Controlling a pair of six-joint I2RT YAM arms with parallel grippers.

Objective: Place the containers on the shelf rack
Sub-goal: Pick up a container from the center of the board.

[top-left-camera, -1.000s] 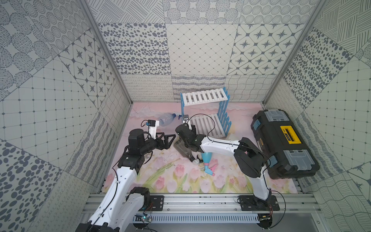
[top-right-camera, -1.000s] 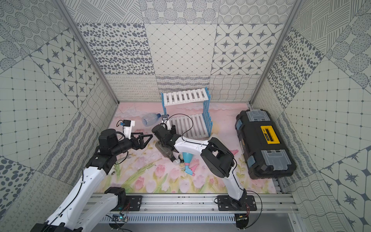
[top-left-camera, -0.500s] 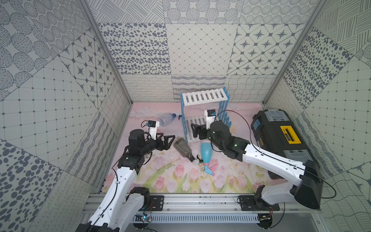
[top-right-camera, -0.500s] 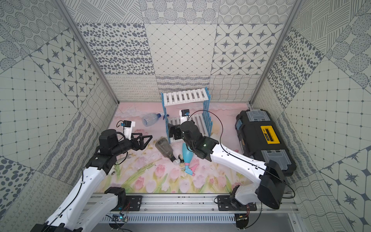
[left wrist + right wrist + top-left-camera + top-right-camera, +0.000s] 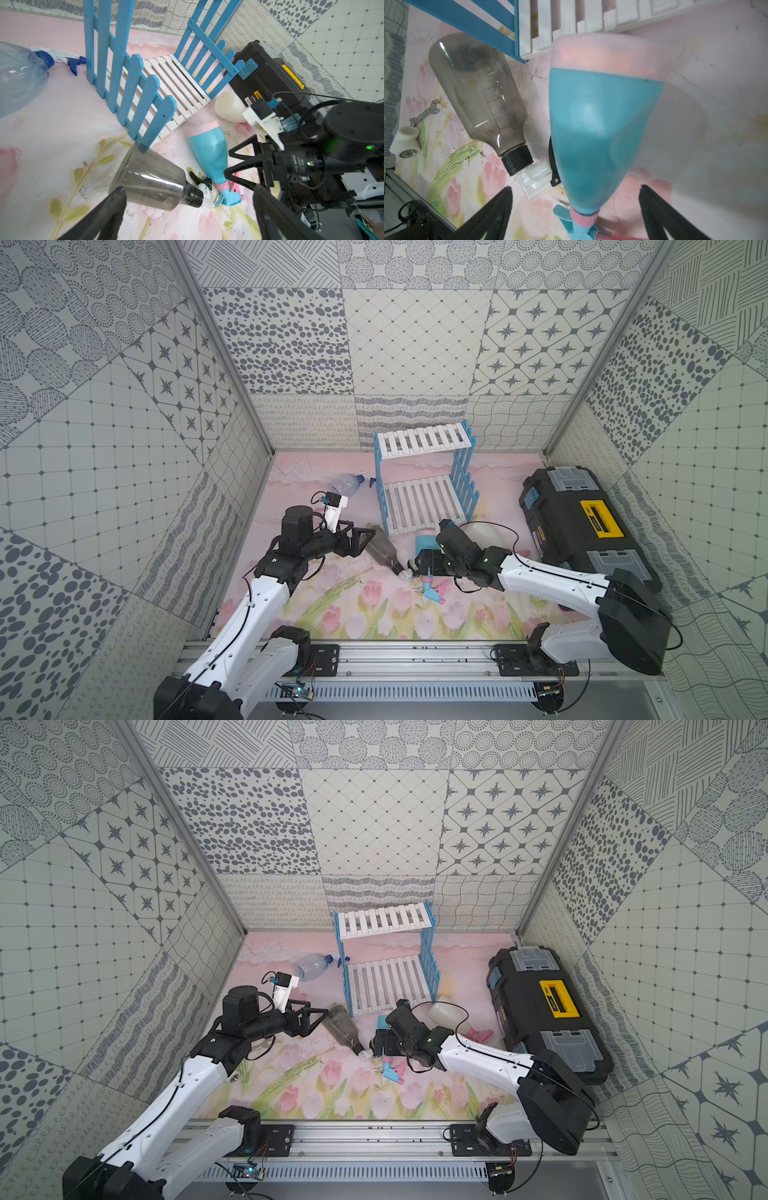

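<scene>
Right wrist: right end effector [image 5: 575, 188] apart, straddling blue bottle [image 5: 598, 124], w/o grip. Left end effector [image 5: 188, 189] apart by grey bottle [image 5: 149, 178]. Next: close, lift to rack [image 5: 419, 502].

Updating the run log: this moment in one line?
shelf rack empty | grey bottle lying, left claw open at it | blue bottle lying, right claw open at it
</scene>
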